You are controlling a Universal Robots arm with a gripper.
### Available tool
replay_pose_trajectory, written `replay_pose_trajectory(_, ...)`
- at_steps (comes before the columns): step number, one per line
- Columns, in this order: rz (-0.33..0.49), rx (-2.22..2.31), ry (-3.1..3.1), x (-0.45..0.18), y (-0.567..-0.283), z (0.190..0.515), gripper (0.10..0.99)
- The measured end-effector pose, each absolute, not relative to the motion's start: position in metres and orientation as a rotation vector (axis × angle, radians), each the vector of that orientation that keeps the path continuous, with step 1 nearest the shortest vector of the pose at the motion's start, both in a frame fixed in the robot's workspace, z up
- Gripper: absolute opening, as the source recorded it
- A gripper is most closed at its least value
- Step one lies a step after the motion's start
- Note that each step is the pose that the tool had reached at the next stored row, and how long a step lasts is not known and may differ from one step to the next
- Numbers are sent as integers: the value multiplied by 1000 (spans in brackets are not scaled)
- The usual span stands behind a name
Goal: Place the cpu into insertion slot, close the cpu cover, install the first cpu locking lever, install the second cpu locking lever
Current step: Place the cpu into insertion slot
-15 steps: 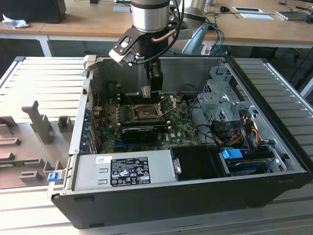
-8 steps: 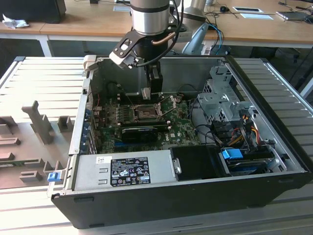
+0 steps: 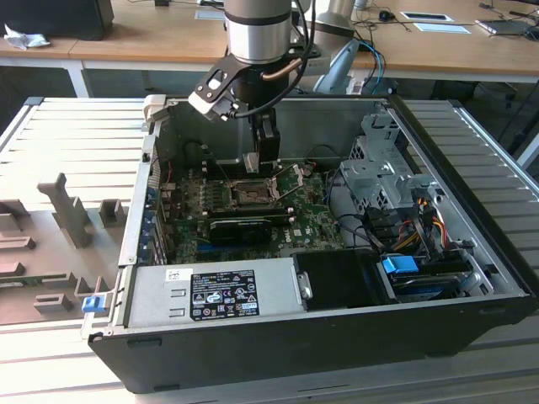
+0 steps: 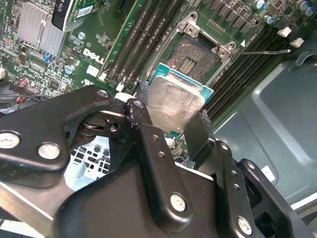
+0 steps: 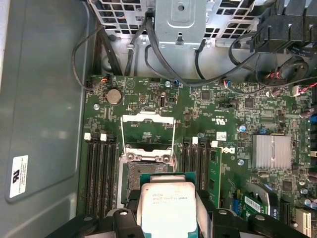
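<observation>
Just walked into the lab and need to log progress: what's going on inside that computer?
The robot arm's pincer is shut on the cpu, holding it above the green motherboard, near the insertion slot. The slot is empty and the cpu cover is flipped open, so nothing is seated or locked yet.

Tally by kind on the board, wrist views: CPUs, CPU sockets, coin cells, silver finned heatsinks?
cpu: 1
insertion slot: 1
coin cell: 1
silver finned heatsink: 1
Total: 4
</observation>
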State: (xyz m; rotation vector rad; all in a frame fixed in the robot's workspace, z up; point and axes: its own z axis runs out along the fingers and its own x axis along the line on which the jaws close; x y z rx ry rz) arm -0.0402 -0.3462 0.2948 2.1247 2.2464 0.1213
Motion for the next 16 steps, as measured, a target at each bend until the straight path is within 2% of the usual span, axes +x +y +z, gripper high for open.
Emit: replay_pose_trajectory(16,121,2135,2236,-42,-345,287,529)
